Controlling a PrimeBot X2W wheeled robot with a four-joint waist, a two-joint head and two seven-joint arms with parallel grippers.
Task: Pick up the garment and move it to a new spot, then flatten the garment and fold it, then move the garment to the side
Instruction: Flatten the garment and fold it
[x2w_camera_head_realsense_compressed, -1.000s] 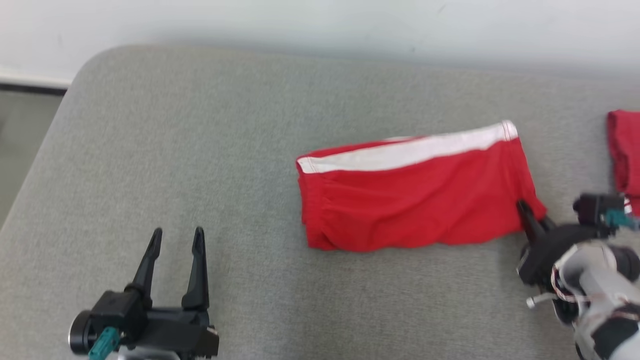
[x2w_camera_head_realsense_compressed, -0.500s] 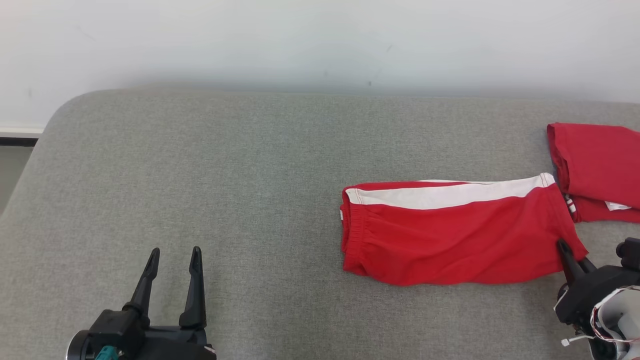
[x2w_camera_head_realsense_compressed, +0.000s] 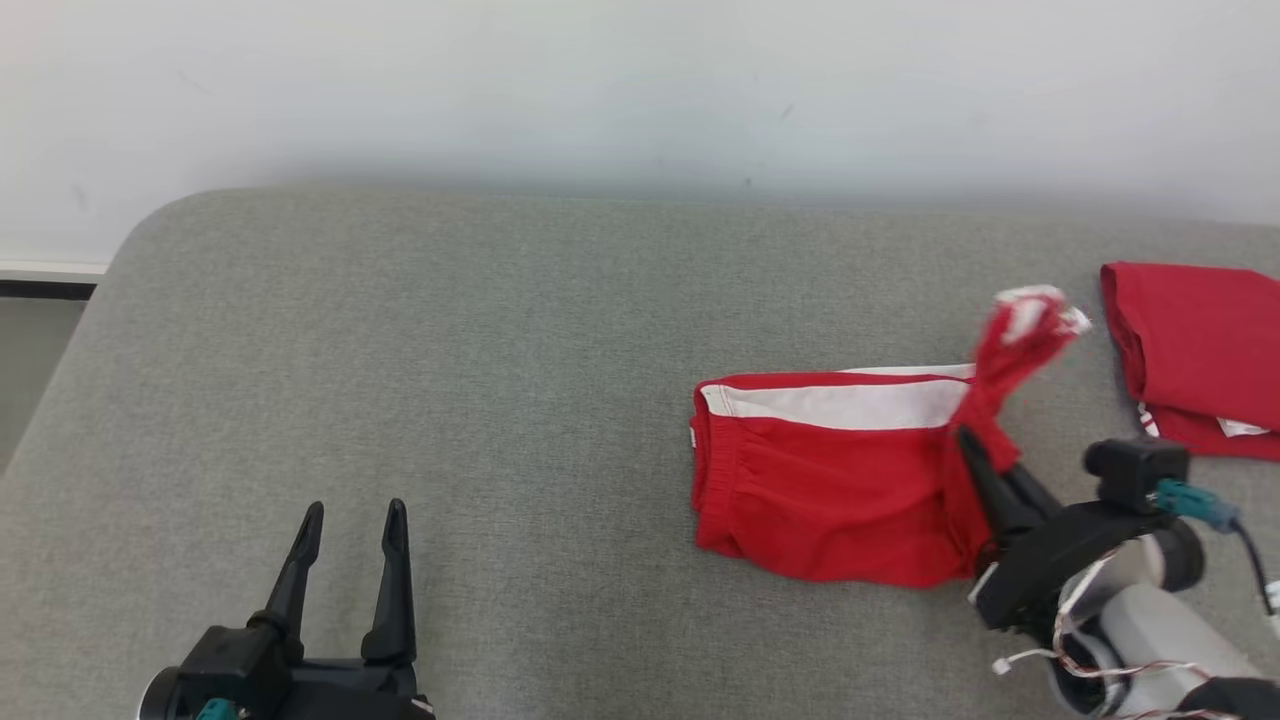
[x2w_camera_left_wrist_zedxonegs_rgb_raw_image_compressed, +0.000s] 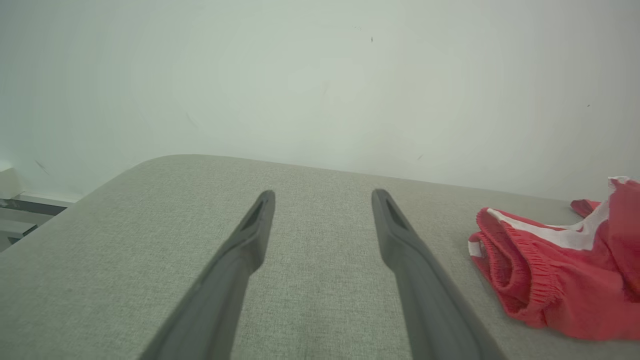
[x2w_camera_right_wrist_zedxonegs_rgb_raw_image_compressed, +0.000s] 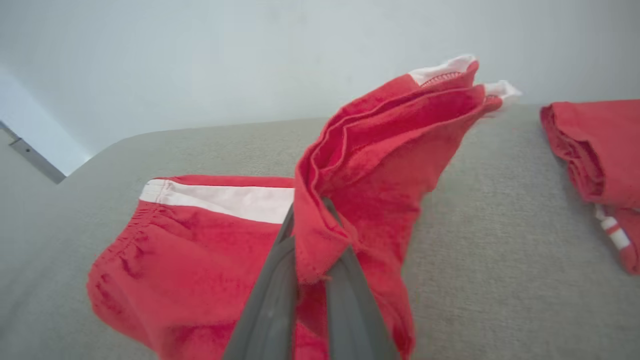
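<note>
The garment (x2w_camera_head_realsense_compressed: 830, 480), red shorts with a white side stripe, lies on the grey cushioned surface (x2w_camera_head_realsense_compressed: 500, 400) right of centre. My right gripper (x2w_camera_head_realsense_compressed: 972, 450) is shut on the garment's right end, which stands lifted and folded leftward over the rest, its white-edged tip in the air. The right wrist view has the red cloth (x2w_camera_right_wrist_zedxonegs_rgb_raw_image_compressed: 360, 165) pinched between the two fingers (x2w_camera_right_wrist_zedxonegs_rgb_raw_image_compressed: 270, 295). My left gripper (x2w_camera_head_realsense_compressed: 352, 512) is open at the lower left, well apart from the garment, with nothing between its fingers (x2w_camera_left_wrist_zedxonegs_rgb_raw_image_compressed: 250, 235). The elastic waist end (x2w_camera_left_wrist_zedxonegs_rgb_raw_image_compressed: 530, 280) faces it.
A second folded red garment (x2w_camera_head_realsense_compressed: 1195, 350) lies at the far right of the surface, close to the lifted end. The surface's rounded left corner (x2w_camera_head_realsense_compressed: 150, 230) drops off to the floor. A white wall (x2w_camera_head_realsense_compressed: 640, 90) runs along the back.
My right gripper has lifted the garment's right end and carried it leftward over the rest. The head camera shifted early on. The left gripper kept still.
</note>
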